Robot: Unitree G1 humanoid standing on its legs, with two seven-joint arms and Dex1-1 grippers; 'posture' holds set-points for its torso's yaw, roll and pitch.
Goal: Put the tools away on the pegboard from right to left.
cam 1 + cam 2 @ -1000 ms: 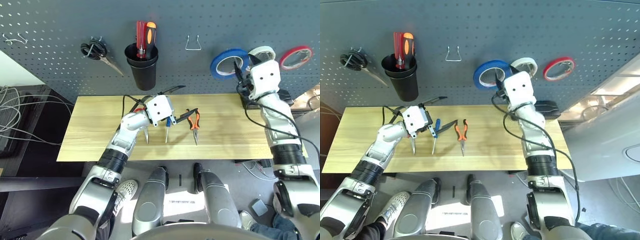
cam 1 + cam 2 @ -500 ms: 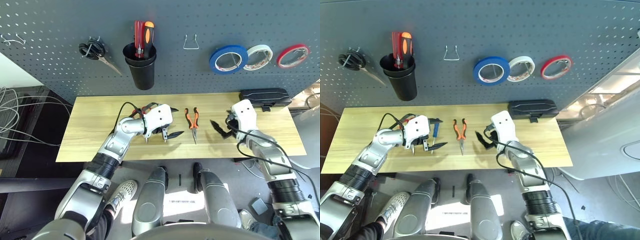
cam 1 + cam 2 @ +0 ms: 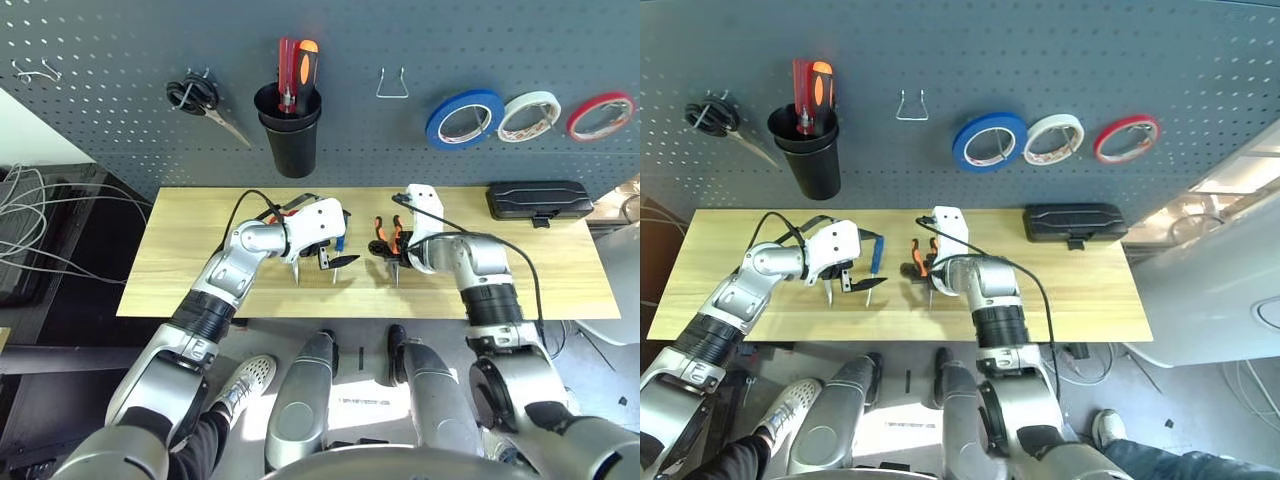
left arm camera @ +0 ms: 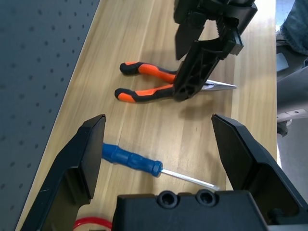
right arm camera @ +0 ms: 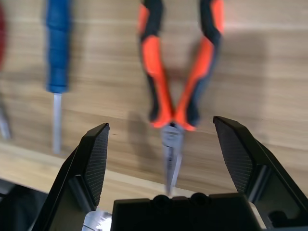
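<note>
- Blue tape point(image 3: 464, 117) already hangs on the pegboard point(image 3: 120, 40) beside the white and red rolls, so I'd guess the pliers point(image 3: 389, 243) are next in the right-to-left order.
- Right claw point(image 5: 163, 139) sits wide open right above the pliers, which lie flat mid-table with the handles toward the board and the tip toward the front edge. Looks lined up for a grab, nothing held.
- Left claw point(image 4: 161, 144) is wide open too and empty, parked over the blue screwdriver point(image 4: 130, 158) just beside the pliers.
- The two claws are close together, so it's tight there.
- Free wire hook point(image 3: 391, 84) above, and plenty of bare table point(image 3: 560, 270) toward the right edge.
</note>
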